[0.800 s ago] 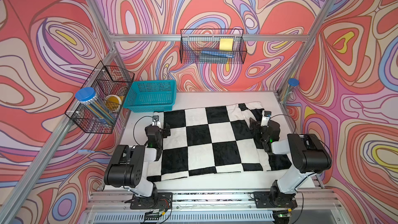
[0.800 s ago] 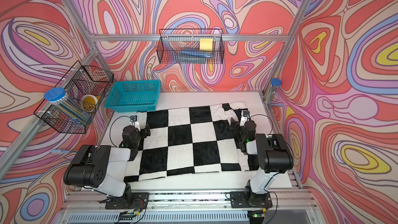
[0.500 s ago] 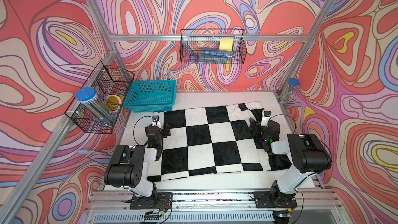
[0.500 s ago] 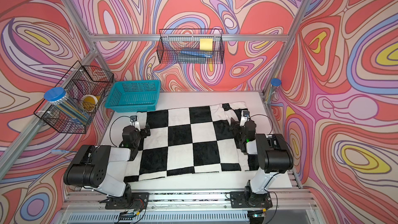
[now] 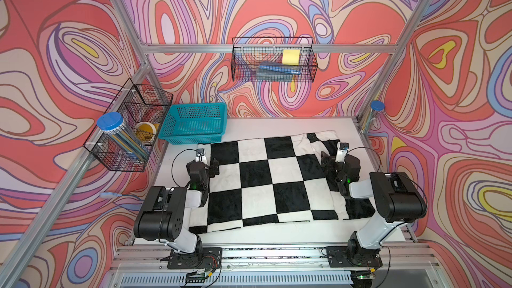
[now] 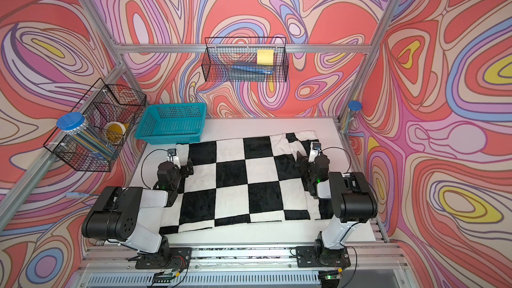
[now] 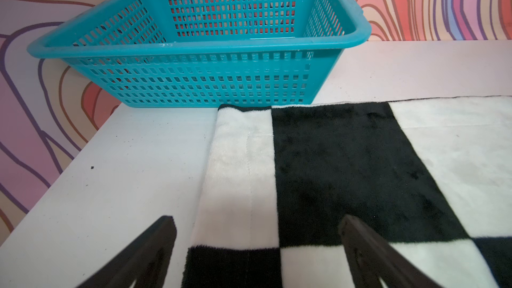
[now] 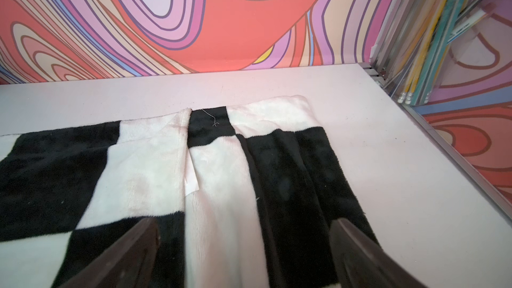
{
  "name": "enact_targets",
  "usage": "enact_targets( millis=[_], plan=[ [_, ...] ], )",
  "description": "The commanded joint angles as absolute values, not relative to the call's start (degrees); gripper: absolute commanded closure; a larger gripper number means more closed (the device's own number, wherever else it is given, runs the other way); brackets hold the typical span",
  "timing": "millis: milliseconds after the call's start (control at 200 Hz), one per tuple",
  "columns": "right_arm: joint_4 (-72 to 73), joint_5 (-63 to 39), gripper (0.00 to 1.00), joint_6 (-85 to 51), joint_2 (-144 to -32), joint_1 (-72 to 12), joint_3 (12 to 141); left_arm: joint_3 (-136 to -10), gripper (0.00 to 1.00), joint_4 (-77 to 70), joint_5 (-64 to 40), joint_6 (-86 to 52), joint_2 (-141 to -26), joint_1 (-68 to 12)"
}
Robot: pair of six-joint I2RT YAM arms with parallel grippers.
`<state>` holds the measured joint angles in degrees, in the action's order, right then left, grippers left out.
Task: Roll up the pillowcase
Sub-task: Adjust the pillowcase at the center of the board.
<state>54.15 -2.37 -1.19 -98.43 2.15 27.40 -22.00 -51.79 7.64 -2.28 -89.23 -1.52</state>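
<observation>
Left wrist view: basket (image 7: 194, 84) sits just beside pillowcase (image 7: 332, 175).

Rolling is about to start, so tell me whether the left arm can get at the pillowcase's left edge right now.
Probably yes. The left end effector is open and straddles that edge of the pillowcase, with nothing between them; the teal basket sits farther back, out of the way.

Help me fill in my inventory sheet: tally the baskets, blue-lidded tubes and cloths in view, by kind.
Teal slotted plastic basket: 1
Black wire mesh baskets: 2
Clear plastic tubes with blue lids: 2
Black and white checkerboard plush pillowcase: 1
Total: 6
</observation>
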Motion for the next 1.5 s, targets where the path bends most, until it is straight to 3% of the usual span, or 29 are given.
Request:
enact_targets(
  millis=[0,95,205,305,381,441,481,541,656,731,811,826,851,916,1091,1167,1207,1232,1497],
  plan=[
    [51.36,0.94,0.02,-2.34,-96.24,1.54,28.14,-20.95,0.01,-51.49,7.12,-1.15,-87.62,-1.32],
    [37.23,7.43,0.02,-4.67,-92.98,1.22,34.83,-19.09,0.01,-50.41,8.61,-1.16,-81.94,-1.76],
    [3.79,15.06,0.02,-12.75,-92.81,1.24,51.81,-17.94,0.01,-44.97,17.39,1.53,-70.19,-6.2],
    [-14.35,14.11,0.02,-19.87,-94.65,1.27,62.73,-21.84,0.01,-29.77,20.82,3.0,-56.28,-10.48],
    [-25.41,14.65,0.02,-29.68,-96.86,1.48,67.56,-26.85,0.01,-15.24,25.04,-7.95,-48.57,-10.63],
    [-27.63,2.59,0.02,-29.74,-98.02,3.4,68.32,-32.83,0.01,1.19,31.08,-27.17,-42.82,-10.56],
    [-27.87,-2.86,0.18,-30.4,-98.15,4.3,67.81,-36.54,0.01,15.25,32.92,-39.4,-39.71,-10.19],
    [-30.47,-5.04,0.37,-32.29,-97.38,4.32,67.76,-37.7,0.01,19.9,26.2,-40.84,-36.66,-8.2],
    [-38.46,-3.94,0.49,-36.58,-93.48,4.36,67.54,-40.23,0.01,30.09,17.22,-51.21,-35.13,-6.42],
    [-43.44,-0.6,0.47,-38.35,-89.44,4.39,66.47,-42.77,0.1,38.66,13.15,-58.33,-35.74,-6.42],
    [-45.78,-0.03,0.55,-37.45,-86.55,4.37,65.33,-45.32,0.45,47.05,8.99,-64.63,-36.7,-6.39],
    [-46.4,-0.3,0.59,-37.29,-86.34,4.35,65.24,-45.54,0.54,48.0,8.18,-65.38,-36.59,-6.41],
    [-47.08,-1.25,0.69,-36.89,-86.36,4.39,65.13,-45.66,0.99,49.03,6.8,-65.86,-36.22,-6.4],
    [-48.17,-6.46,1.0,-35.43,-87.32,4.31,64.42,-45.51,1.0,53.58,3.56,-71.48,-34.71,-6.42],
    [-46.21,-19.51,1.0,-34.82,-89.37,3.68,58.59,-36.55,1.0,55.98,-12.02,-83.72,-30.06,-6.5],
    [-45.0,-19.38,1.0,-34.08,-90.52,3.47,57.25,-35.23,0.94,57.86,-11.01,-83.24,-31.33,-6.5],
    [-44.37,-19.38,1.0,-33.55,-91.74,3.45,57.5,-34.98,0.95,56.85,-10.36,-82.52,-32.67,-6.51],
    [-44.14,-19.46,1.0,-33.39,-92.64,3.44,57.93,-35.06,1.0,55.62,-9.83,-81.96,-33.79,-6.5],
    [-42.56,-18.53,1.0,-33.48,-101.11,3.35,62.6,-41.95,1.0,52.06,-9.79,-81.13,-59.77,-6.79]
  ],
)
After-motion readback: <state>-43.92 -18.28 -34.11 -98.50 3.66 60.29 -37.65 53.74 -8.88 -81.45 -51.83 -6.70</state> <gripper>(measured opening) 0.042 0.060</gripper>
